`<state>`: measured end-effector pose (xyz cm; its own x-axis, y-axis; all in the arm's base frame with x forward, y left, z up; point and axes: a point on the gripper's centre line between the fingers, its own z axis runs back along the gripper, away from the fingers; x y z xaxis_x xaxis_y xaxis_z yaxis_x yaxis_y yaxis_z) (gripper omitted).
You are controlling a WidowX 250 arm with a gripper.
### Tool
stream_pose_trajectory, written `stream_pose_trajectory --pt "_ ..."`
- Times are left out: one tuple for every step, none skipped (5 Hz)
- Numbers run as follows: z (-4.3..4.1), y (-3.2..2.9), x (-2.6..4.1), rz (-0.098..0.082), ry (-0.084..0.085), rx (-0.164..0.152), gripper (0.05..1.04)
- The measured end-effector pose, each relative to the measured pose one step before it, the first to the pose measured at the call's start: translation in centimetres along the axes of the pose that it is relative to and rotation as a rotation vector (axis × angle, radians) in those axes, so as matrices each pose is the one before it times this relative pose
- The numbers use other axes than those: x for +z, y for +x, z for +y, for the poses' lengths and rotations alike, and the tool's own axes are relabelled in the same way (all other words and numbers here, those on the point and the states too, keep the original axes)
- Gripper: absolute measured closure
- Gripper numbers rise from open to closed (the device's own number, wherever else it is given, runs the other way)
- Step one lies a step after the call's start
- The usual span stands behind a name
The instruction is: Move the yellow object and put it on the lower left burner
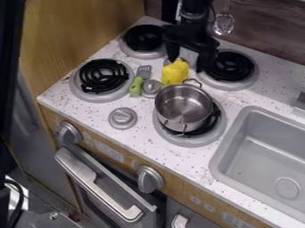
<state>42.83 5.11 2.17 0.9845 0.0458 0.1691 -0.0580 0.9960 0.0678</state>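
Black and open, the gripper (189, 61) hangs down from the top edge, its two fingertips well apart. The yellow object (175, 73) lies on the white counter just under the left fingertip, behind the metal pot. Whether that fingertip touches it, I cannot tell. At the left of the stove top, the lower left burner (102, 76) has a black coil in a grey ring and carries nothing.
A metal pot (183, 107) stands on the front right burner (205, 138). A green-handled spatula (137, 84) lies between the left burner and a knob (151, 87). Two rear burners flank the gripper; a grey sink (268, 151) is at right.
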Motion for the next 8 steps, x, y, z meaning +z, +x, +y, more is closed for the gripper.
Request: stream_pose_trajectory --pt "1.847 1.185 -1.081 0.0059 0.0069 0.0433 0.083" --pt "1.457 0.223 -0.432 0.0084 0.002 0.0333 0.083" --pt "0.061 -0.45 -1.061 0.0248 -0.0126 0.0149 0.083" --pt "-0.719 -0.536 -1.453 0.0287 -0.0366 0.0171 0.083" --pt "-0.859 -0.607 -1.428 0.0366 -0.0121 -0.0085 0.083" --pt "-0.336 0.287 -0.756 0.0107 -0.0006 -0.0061 0.083" --pt "0.199 0.088 -0.514 0.0093 0.0165 -0.0063 0.131" --pt "0.183 0.097 0.001 -0.0061 0.0116 -0.0045 0.214"
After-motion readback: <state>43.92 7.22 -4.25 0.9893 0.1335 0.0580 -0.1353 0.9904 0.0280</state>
